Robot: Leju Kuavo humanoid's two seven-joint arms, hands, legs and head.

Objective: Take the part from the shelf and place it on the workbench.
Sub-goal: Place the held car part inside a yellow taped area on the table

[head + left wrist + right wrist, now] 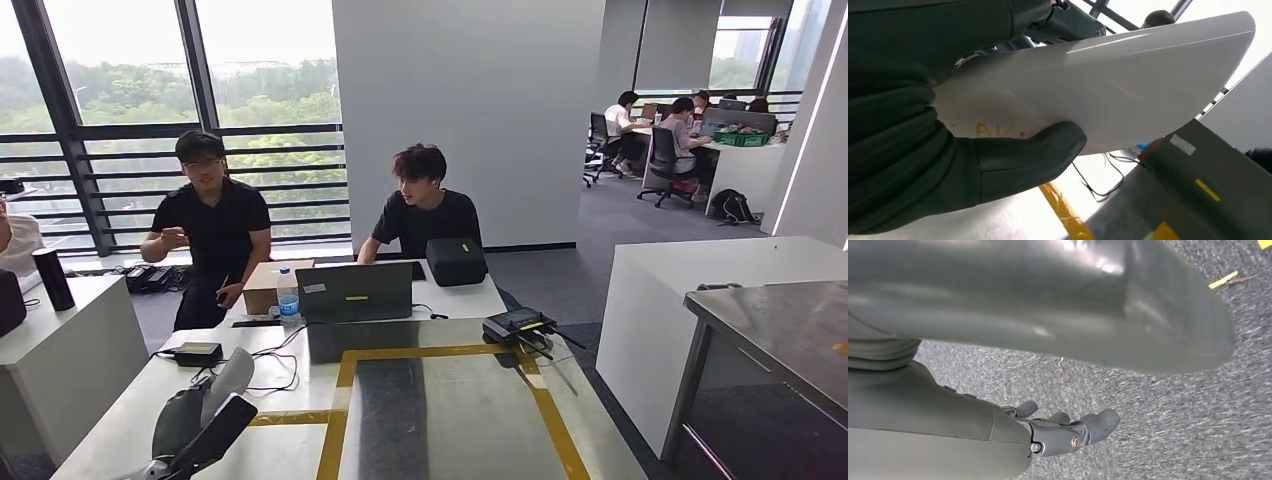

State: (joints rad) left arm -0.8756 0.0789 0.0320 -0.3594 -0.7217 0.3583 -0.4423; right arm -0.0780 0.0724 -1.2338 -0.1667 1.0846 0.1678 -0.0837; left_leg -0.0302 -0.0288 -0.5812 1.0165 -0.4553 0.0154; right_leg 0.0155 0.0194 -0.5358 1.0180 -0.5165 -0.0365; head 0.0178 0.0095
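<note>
Surface (pixel 455 420): a long pale top with a yellow tape frame (pixel 345 400) marked on it is seen straight ahead in the head view.
Steel bench (pixel 790 330): a shiny metal top is seen at the right, apart from the surface.
Two people: one (pixel 212 225) and another (pixel 424 212) are seated behind the far end of the surface, in black shirts.
Laptop (pixel 354 291): it is stood open at the far end of the surface, just past the yellow frame.
Part (pixel 1108 85): a smooth white curved shell is held up above the near left corner of the surface. In the head view it (pixel 228 381) is seen tilted, low at the left.
Left hand (pixel 198 432): it is clamped on the part. In the left wrist view the thick thumb (pixel 1030 152) is pressed on the white face and the dark fingers (pixel 1063 22) are wrapped over the far edge.
Right hand (pixel 1068 432): it is hung over grey carpet (pixel 1158 410). Nothing is held in it, and the fingers (pixel 1100 422) are a little bent and apart.
Bottle (pixel 288 297): a clear one with a blue cap is stood just left of the laptop.
Black box (pixel 197 353): it is laid on the surface at the left, with wires beside it.
</note>
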